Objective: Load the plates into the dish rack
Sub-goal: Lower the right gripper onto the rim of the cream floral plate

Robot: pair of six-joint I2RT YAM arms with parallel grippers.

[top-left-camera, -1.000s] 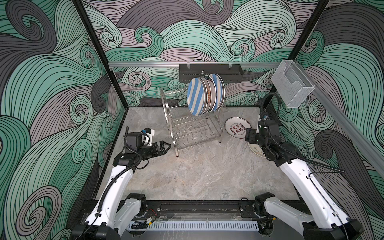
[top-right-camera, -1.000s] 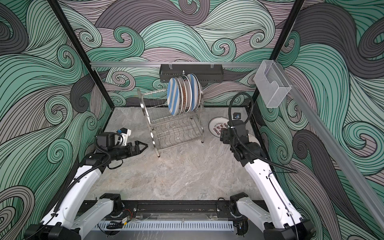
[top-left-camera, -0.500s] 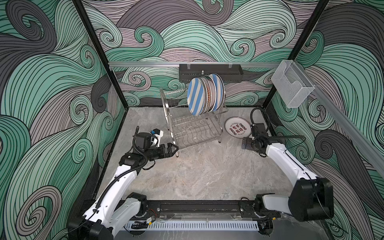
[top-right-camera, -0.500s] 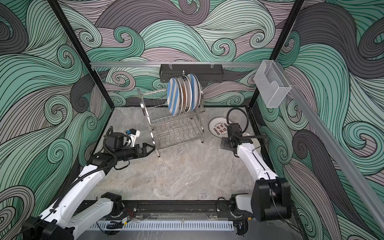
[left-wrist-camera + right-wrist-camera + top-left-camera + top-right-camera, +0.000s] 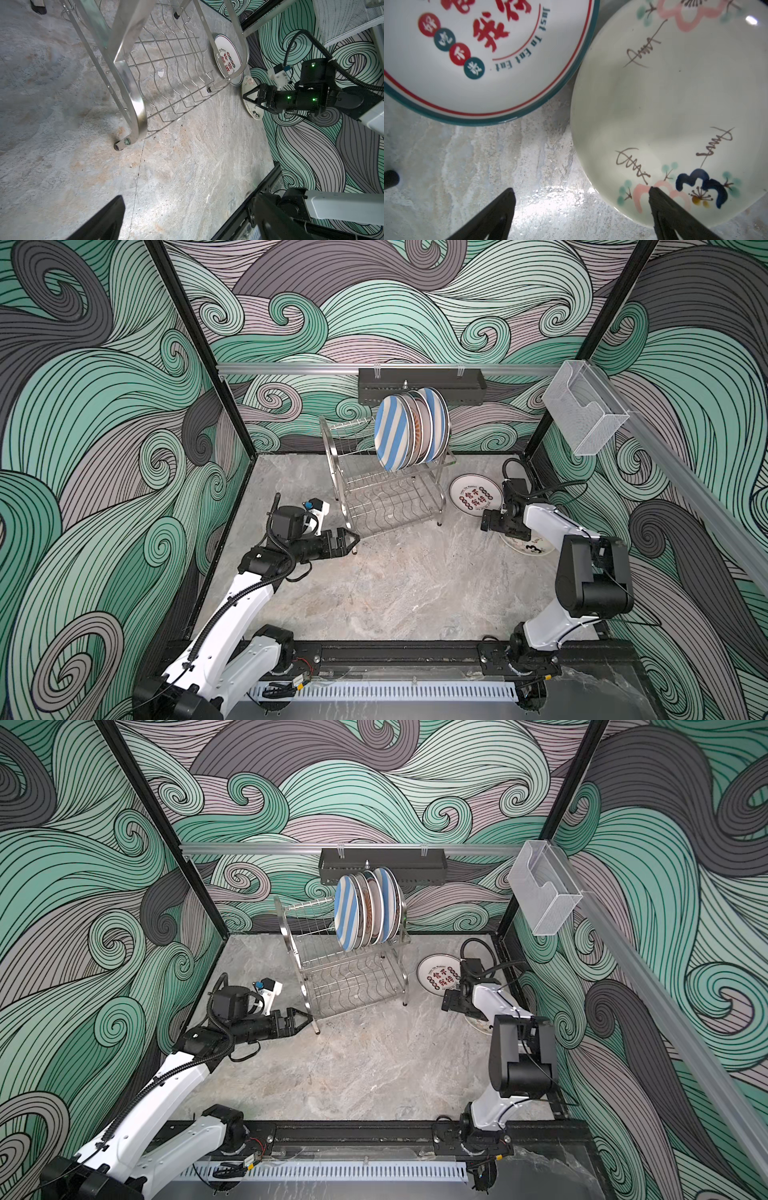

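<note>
The steel dish rack (image 5: 390, 506) (image 5: 353, 986) stands at the back middle, and several plates (image 5: 395, 435) stand upright in its upper tier, a blue-striped one in front. Two plates lie flat on the table to its right: a teal-rimmed one with red characters (image 5: 469, 489) (image 5: 467, 62) and a cream one with small drawings (image 5: 536, 548) (image 5: 675, 104). My right gripper (image 5: 486, 524) (image 5: 581, 191) is open and low, with one fingertip (image 5: 654, 193) over the cream plate's rim and the other over bare table. My left gripper (image 5: 353, 540) (image 5: 189, 197) is open and empty by the rack's front leg (image 5: 121, 145).
A black perforated tray (image 5: 419, 381) hangs on the back rail. A silver-white metal mesh box (image 5: 586, 414) is fixed to the right wall. Patterned walls close in three sides, and a black rail (image 5: 395, 655) runs along the table's front edge.
The right arm has folded down and its gripper has dropped to the table beside the two plates, jaws opening wider. The left gripper has moved right, towards the rack's front leg.
</note>
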